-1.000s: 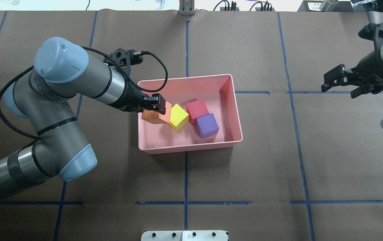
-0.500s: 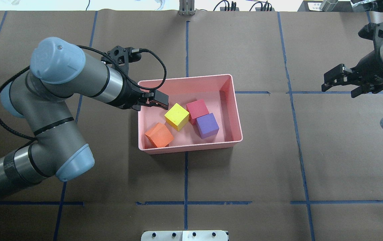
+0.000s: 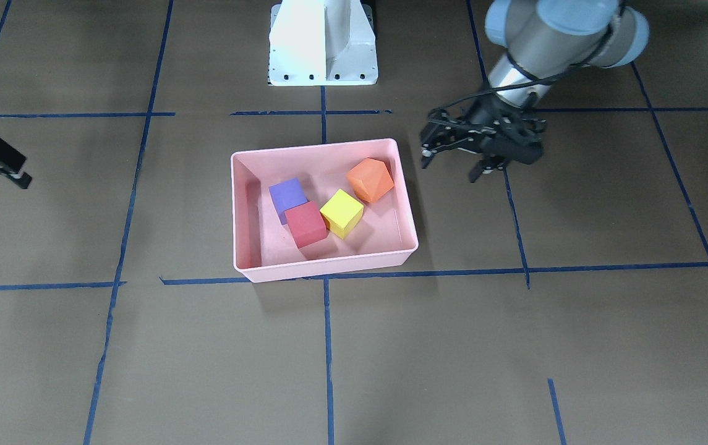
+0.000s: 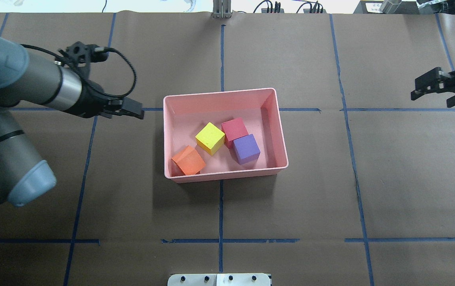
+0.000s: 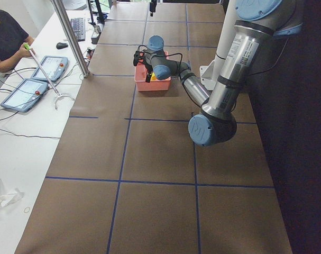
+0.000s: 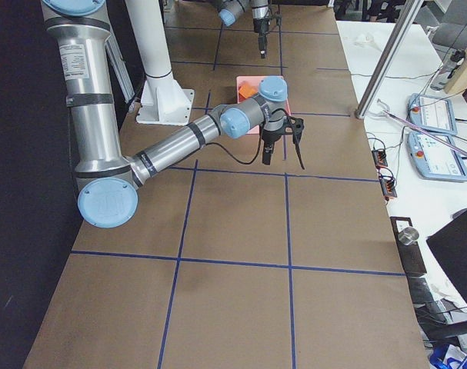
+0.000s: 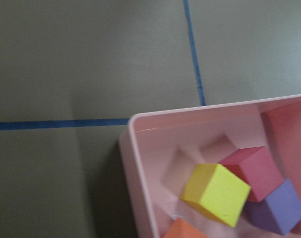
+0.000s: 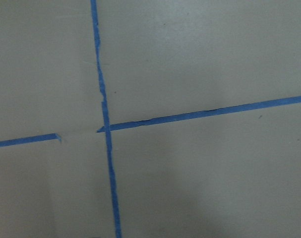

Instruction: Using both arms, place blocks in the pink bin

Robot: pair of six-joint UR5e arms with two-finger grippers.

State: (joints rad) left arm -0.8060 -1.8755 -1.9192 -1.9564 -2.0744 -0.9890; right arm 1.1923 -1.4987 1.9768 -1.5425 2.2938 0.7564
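Note:
The pink bin (image 4: 219, 92) sits mid-table and holds four blocks: orange (image 4: 188, 160) tilted in its near-left corner, yellow (image 4: 210, 138), red (image 4: 234, 129) and purple (image 4: 246, 148) close together. My left gripper (image 4: 136, 112) is open and empty, just outside the bin's left wall. In the front view it (image 3: 449, 170) stands right of the bin (image 3: 323, 146). My right gripper (image 4: 430, 99) is open and empty, far right of the bin. The left wrist view shows the bin's corner (image 7: 135, 124) with the yellow block (image 7: 214, 191).
The white pedestal base (image 3: 323, 43) stands behind the bin in the front view. Blue tape lines (image 4: 221, 206) cross the brown table cover. A metal post (image 4: 221, 8) and cables lie at the far edge. The right wrist view shows only bare table with tape (image 8: 108, 148).
My left gripper opened and let go of the orange block, which now lies in the bin's near-left corner. The gripper drew back left, out of the bin. My right gripper moved further right.

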